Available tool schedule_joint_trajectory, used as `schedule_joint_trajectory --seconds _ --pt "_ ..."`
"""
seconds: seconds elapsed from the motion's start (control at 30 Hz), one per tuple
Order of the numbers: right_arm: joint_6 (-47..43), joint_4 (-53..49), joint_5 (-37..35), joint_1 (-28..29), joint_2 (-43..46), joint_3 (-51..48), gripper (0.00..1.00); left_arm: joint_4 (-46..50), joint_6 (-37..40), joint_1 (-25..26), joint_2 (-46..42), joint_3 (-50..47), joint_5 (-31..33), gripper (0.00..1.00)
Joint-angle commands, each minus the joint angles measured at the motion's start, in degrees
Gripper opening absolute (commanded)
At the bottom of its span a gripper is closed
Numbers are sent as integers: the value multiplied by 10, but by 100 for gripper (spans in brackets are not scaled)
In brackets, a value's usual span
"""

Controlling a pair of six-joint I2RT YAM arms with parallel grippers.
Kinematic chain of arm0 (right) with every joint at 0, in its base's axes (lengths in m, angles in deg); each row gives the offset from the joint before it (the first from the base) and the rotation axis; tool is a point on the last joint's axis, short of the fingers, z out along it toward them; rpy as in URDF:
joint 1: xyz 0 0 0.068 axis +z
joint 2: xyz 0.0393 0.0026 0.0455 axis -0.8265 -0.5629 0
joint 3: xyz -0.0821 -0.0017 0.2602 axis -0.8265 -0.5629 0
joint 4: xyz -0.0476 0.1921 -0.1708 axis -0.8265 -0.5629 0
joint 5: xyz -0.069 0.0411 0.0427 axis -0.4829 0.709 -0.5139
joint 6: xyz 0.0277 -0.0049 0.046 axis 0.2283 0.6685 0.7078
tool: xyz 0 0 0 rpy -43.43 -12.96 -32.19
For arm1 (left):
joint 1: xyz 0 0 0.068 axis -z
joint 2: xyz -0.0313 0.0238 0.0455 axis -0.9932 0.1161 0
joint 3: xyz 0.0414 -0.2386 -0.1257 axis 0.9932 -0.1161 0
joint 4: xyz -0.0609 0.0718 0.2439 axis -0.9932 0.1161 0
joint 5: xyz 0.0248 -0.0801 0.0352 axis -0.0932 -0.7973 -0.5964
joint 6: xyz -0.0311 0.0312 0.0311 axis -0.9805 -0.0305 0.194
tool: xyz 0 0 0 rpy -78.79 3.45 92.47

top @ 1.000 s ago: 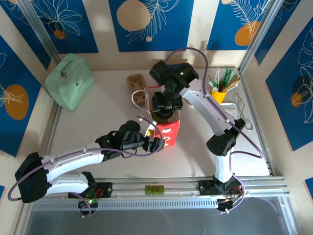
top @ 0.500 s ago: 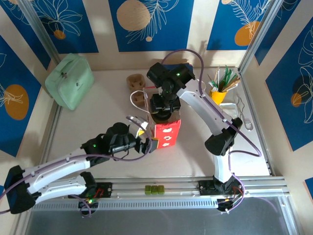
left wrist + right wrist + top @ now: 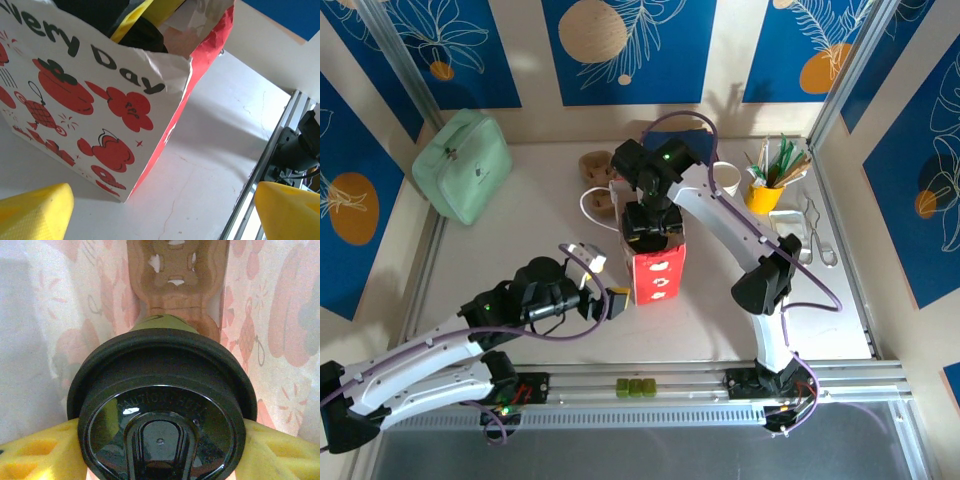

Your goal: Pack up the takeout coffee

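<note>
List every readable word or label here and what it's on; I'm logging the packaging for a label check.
"very Day": black print on the red-and-white paper bag; first word's start is cut off.
"CAUTION": embossed on the black lid of the takeout coffee; the following letters are too blurred to read.

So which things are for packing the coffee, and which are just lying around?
For the job: coffee cup, gripped by the right tool; red paper bag; cardboard tray inside it.
Just lying about: green pouch; yellow pot of sticks; white cup; spare cardboard tray on the table.
</note>
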Motion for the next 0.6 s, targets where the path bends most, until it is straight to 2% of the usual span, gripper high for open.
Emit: schedule_joint_trajectory --seconds 0.0,0.57 --pt "-8 -87 -3 -3 10 -10 65 7 16 5 0 -3 6 93" --pt "3 -87 -4 -4 -23 -10 65 20 17 5 -10 -2 24 94"
